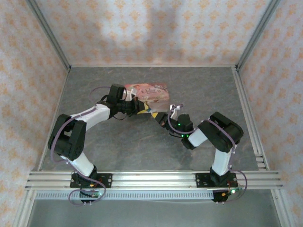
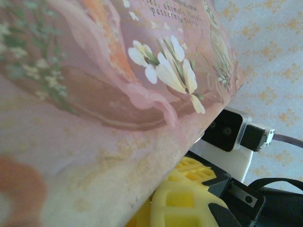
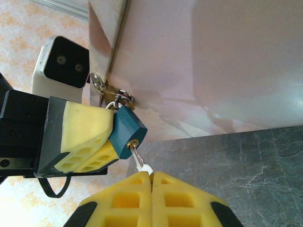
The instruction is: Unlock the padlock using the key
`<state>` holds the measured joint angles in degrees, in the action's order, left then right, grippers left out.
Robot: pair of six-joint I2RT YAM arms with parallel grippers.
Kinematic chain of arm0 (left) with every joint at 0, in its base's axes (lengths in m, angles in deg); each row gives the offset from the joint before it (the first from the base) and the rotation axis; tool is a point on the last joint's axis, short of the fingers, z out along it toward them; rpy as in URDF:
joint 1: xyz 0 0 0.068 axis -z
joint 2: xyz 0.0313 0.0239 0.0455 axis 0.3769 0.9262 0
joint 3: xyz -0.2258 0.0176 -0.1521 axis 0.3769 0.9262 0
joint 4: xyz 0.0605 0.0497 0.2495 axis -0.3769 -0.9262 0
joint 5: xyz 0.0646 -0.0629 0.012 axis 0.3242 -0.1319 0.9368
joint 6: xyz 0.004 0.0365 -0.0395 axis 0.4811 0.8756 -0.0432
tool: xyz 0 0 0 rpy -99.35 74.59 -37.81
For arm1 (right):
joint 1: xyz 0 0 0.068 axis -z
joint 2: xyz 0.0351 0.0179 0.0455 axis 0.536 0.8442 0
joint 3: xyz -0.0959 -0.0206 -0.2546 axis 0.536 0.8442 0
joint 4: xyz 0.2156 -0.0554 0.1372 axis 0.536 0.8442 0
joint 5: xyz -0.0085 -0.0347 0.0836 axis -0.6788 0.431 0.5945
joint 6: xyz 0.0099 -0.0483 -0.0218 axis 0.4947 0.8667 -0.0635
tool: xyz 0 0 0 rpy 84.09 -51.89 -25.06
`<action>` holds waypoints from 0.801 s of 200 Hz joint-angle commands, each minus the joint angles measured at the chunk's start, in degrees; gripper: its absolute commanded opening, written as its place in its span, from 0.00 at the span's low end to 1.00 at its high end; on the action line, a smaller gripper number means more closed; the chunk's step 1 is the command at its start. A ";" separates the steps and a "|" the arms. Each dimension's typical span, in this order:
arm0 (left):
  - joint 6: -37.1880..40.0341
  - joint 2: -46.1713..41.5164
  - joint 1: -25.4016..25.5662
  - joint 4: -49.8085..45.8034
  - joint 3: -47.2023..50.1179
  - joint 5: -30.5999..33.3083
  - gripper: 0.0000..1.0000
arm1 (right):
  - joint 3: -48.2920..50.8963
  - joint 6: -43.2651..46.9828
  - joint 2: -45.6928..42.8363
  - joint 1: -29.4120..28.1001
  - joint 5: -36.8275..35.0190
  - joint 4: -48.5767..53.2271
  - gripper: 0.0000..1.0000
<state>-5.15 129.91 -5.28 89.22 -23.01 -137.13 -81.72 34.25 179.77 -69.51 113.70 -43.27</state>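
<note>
Padlock (image 3: 127, 135): small teal body, metal shackle, hanging from the hasp (image 3: 102, 85) of the pink tin (image 3: 199, 61).
One padlock, one key (image 3: 140, 162), one tin, at mid-worktop (image 1: 199, 94). Left gripper (image 3: 105, 142) jaws clamp the padlock body. Right gripper (image 3: 151, 176) jaws are closed on the key, its blade in the keyhole (image 3: 134, 142).

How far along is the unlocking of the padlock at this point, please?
Done: the left gripper clamps the padlock, and the key sits in its keyhole. In hand: the right gripper pinches the key's bow, apparently ready to turn. Left: the shackle looks closed, hooked on the pink tin, so the turn and release remain.
</note>
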 commanded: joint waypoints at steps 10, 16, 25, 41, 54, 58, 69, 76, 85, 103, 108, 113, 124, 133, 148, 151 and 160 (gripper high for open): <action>-0.07 -1.77 -0.08 1.99 -0.66 -2.56 0.00 | -0.84 3.80 -0.01 -0.78 -2.02 -2.99 0.00; -0.07 -1.76 -0.05 2.07 -0.64 -2.56 0.00 | -0.73 4.15 -0.17 -0.87 -2.35 -2.97 0.00; -0.16 -1.70 -0.07 2.13 -0.58 -2.56 0.00 | -0.60 4.46 -0.27 -0.87 -2.79 -2.94 0.00; -0.34 -1.70 -0.08 2.43 -0.45 -2.56 0.00 | -0.63 4.94 -0.33 -0.87 -2.58 -2.99 0.00; -0.42 -1.71 -0.08 2.60 -0.40 -2.56 0.00 | -0.63 4.91 -0.39 -0.87 -2.74 -2.99 0.00; -0.42 -1.72 -0.08 2.56 -0.42 -2.61 0.00 | -0.68 4.82 -0.44 -0.87 -2.71 -2.99 0.00; -0.41 -1.83 -0.08 2.61 -0.31 -2.64 0.00 | -0.85 3.50 -0.42 -0.87 -2.54 -2.96 0.00; -0.32 -1.76 -0.08 2.70 -0.26 -2.65 0.00 | -1.11 1.98 -0.31 -0.87 -2.49 -2.99 0.00; -0.34 -1.91 -0.03 2.70 -0.16 -2.65 0.00 | -2.08 0.40 -0.10 -0.79 -1.27 -2.98 0.00; -0.29 -1.98 -0.08 2.87 0.00 -2.69 0.00 | -3.33 -2.43 0.08 -0.83 0.14 -2.99 0.00; -0.26 -1.98 -0.07 2.87 0.00 -2.74 0.00 | -3.44 -2.89 -0.06 -0.80 0.23 -2.98 0.00; -0.25 -2.07 -0.08 2.83 0.00 -2.72 0.00 | -3.52 -3.39 -0.16 -0.78 0.25 -2.99 0.00; -0.16 -2.13 -0.08 2.85 0.11 -2.74 0.00 | -3.77 -4.06 -0.46 -0.71 0.67 -2.99 0.00; -0.12 -2.11 -0.04 2.87 0.28 -2.73 0.00 | -3.81 -4.61 -0.61 -0.69 0.74 -2.99 0.00; -0.01 -2.13 -0.03 2.96 0.44 -2.91 0.00 | -3.75 -6.16 -0.52 -0.16 0.73 -2.90 0.00; 0.01 -2.11 -0.05 2.96 0.47 -2.91 0.00 | -3.67 -6.12 -0.57 -0.08 0.76 -2.98 0.00; -0.07 -2.10 -0.06 3.16 0.63 -2.91 0.00 | -3.47 -5.60 -0.70 -0.08 0.65 -2.99 0.00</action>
<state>-5.15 129.76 -6.00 90.49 -22.96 -137.09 -83.57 30.21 179.81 -69.86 113.15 -42.42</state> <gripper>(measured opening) 0.054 0.041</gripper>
